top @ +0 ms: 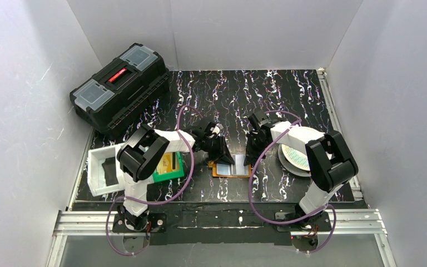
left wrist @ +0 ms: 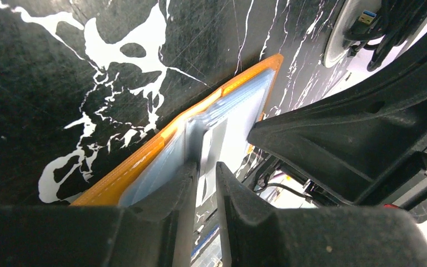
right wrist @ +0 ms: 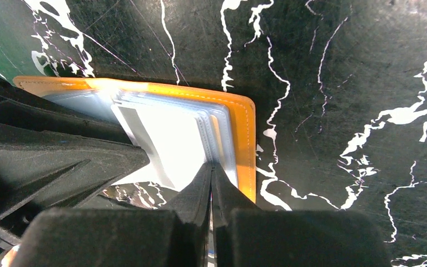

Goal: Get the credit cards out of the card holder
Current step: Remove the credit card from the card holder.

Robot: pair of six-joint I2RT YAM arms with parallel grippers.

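A black worktop (top: pixel 289 94) veined with white marbling. Plain white walls (top: pixel 228 33) rise on its left, far and right sides; an aluminium rail (top: pixel 222 219) runs along its near edge. Even, bright light.

From above, both ends of the card holder (top: pixel 232 168) were covered by the left gripper (top: pixel 221 158) and the right gripper (top: pixel 251 158), the green bin (top: pixel 172 176) was largely hidden by the left arm (top: pixel 144 153), and what was pinched could not be told.

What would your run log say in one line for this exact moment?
card holder lying open on table | left tool closing on inner pocket leaf | right tool shut at pocket edge
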